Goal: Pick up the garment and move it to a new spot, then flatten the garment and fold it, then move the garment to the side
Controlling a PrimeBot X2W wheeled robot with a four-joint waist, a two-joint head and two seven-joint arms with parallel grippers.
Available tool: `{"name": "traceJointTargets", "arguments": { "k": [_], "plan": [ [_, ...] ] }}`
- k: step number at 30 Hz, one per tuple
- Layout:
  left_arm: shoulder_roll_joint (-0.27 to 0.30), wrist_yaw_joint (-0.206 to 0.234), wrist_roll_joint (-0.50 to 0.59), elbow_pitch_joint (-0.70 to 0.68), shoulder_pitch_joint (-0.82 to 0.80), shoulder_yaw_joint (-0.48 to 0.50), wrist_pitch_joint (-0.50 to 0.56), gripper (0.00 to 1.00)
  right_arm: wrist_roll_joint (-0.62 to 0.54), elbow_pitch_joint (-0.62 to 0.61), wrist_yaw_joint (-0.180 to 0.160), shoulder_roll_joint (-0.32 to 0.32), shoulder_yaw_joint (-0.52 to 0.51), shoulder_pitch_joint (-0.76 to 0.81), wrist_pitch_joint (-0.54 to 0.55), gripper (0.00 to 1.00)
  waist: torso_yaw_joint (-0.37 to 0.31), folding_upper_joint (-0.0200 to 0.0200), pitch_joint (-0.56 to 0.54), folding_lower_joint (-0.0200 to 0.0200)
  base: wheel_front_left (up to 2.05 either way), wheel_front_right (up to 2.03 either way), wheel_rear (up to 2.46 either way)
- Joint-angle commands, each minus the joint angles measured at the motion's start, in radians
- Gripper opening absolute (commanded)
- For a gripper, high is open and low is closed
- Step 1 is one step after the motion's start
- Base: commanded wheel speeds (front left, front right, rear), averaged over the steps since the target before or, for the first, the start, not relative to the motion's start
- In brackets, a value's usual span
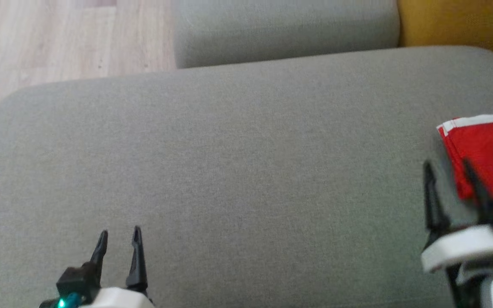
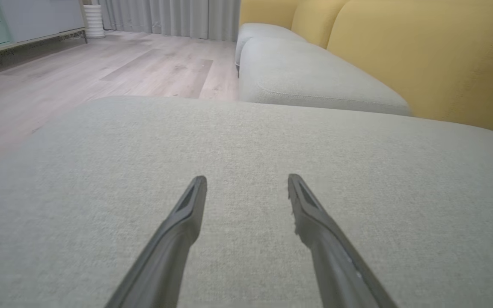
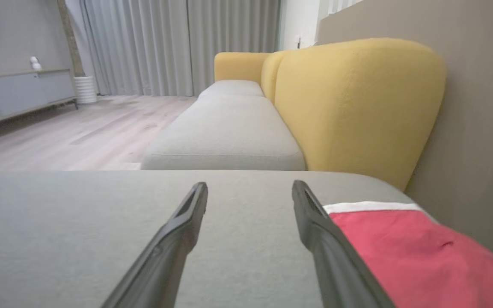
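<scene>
Two grippers hang over the grey seat cushion (image 1: 246,171), each with its jaws spread and nothing between them: the left gripper (image 1: 120,231) over bare fabric, the right gripper (image 1: 446,164) well to its right. The red garment (image 1: 490,154), edged with a white band, lies on the cushion just right of the right gripper, its edge beside that gripper's right finger; whether they touch I cannot tell. Beyond the fingertips sit a second grey cushion (image 1: 285,30) and a yellow backrest (image 1: 460,21).

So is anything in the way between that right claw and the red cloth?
Nothing visible. The open right gripper sits right beside the red garment on the grey cushion, one finger at its edge.
</scene>
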Motion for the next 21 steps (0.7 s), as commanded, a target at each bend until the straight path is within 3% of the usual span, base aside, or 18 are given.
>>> {"name": "traceJointTargets", "arguments": {
  "k": [1, 9, 18, 19, 21],
  "plan": [
    [0.0, 0.004, -0.001, -0.027, -0.029, 0.043, -0.008, 1.0, -0.009, -0.032, 0.007, -0.012, 0.021, -0.023, -0.027, 1.0, 0.01, -0.0001, -0.008, 0.0, 0.0, 0.0, 0.0],
    [0.0, 0.028, 0.009, -0.002, -0.022, 0.052, -0.008, 1.0, -0.082, 0.153, 0.007, 0.036, 0.068, 0.077, -0.244, 1.0, 0.049, -0.0001, -0.017, 0.0, 0.0, 0.0, 0.0],
    [0.0, 0.023, 0.0, 0.006, -0.034, 0.038, -0.008, 1.0, -0.075, 0.289, 0.007, 0.04, 0.071, 0.061, -0.302, 1.0, 0.059, -0.0001, -0.022, 0.0, 0.0, 0.0, 0.0],
    [0.0, 0.026, 0.001, 0.035, 0.007, 0.013, 0.0, 0.0, -0.079, 0.318, 0.0, 0.046, 0.048, 0.097, -0.287, 0.0, 0.06, -0.0001, -0.022, 0.0, 0.0, 0.0, 0.0],
    [-0.001, 0.026, -0.001, 0.054, 0.006, 0.013, 0.002, 0.0, -0.078, 0.344, 0.0, 0.047, 0.05, 0.099, -0.284, 0.0, 0.058, -0.0001, -0.022, 0.0, 0.0, 0.0, 0.0]
  ]
}}
